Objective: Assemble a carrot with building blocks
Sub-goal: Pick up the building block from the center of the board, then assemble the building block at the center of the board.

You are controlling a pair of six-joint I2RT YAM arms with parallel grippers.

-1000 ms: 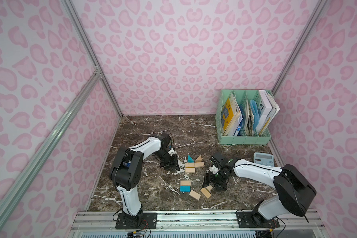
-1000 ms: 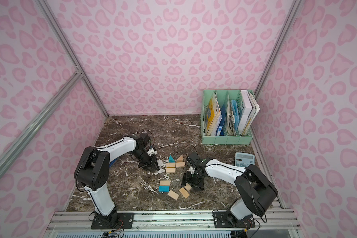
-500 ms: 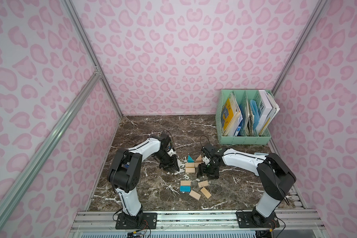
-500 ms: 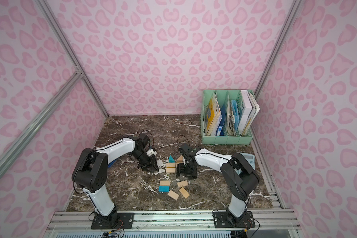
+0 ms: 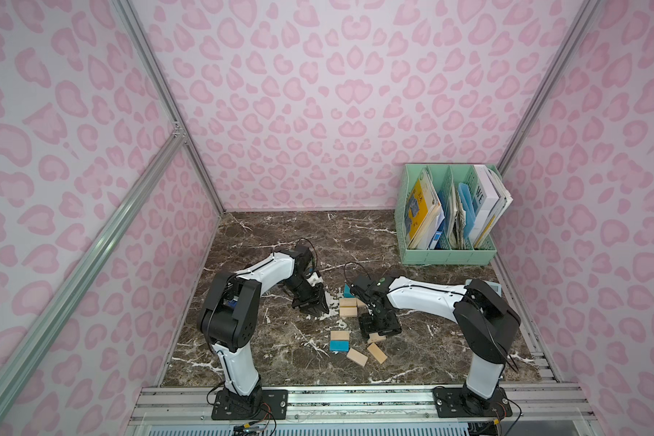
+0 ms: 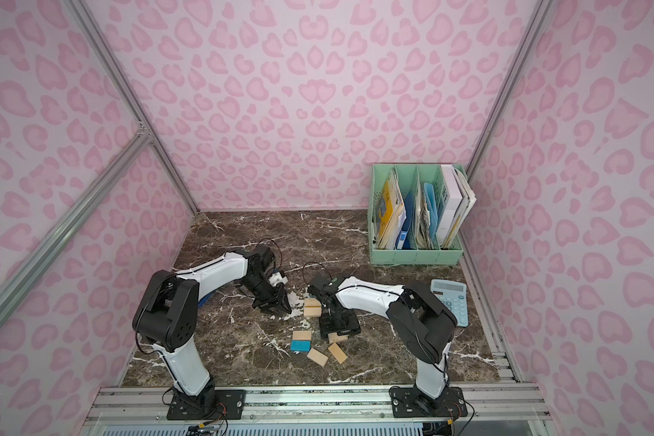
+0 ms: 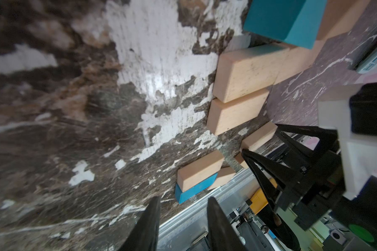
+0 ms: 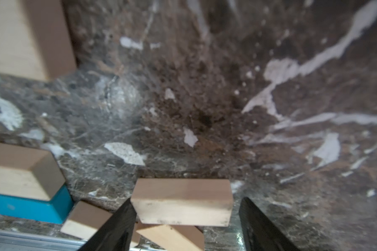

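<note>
In a top view, the carrot (image 5: 348, 306) (barely begun) lies mid-table, just beside the left gripper (image 5: 315, 304). The right gripper (image 5: 379, 327) hangs over loose blocks (image 5: 357, 356). Left wrist: jaws part-spread, holding nothing. Right wrist: jaws wide, straddling a tan block (image 8: 181, 202), one finger (image 8: 122, 219) touching its end.

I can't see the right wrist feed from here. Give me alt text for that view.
A light-wood rectangular block lies crosswise between the open jaws of the right gripper, one jaw at its end, the other apart from it. Nearby on the dark marble table lie more light-wood blocks and a blue rectangular block touching one of them.
</note>
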